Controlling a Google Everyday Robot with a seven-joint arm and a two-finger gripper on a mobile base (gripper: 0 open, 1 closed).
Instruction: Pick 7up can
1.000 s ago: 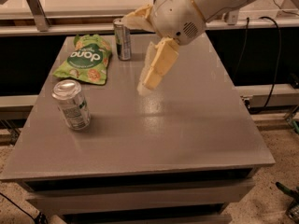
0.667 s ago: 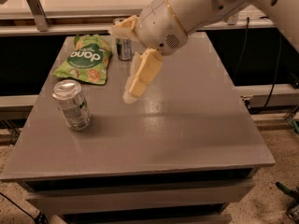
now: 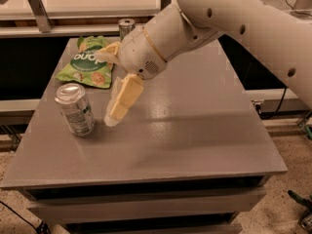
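The 7up can (image 3: 75,109), short with a shiny silver top and green markings, stands upright at the left of the grey table (image 3: 195,130). My gripper (image 3: 105,87) hangs over the table just right of the can, a little above its top. Its cream fingers are spread apart and empty. One finger (image 3: 122,100) points down beside the can. The other finger (image 3: 106,52) sits over the edge of the green snack bag. The gripper is not touching the can.
A green snack bag (image 3: 85,65) lies flat at the back left of the table. A taller slim silver-and-dark can (image 3: 126,27) stands at the back edge, partly hidden by my arm. A rail and shelf run behind the table.
My arm has swung left and forward across the table, bringing the open gripper from the middle back to beside the 7up can. The can, bag and slim can have not moved.
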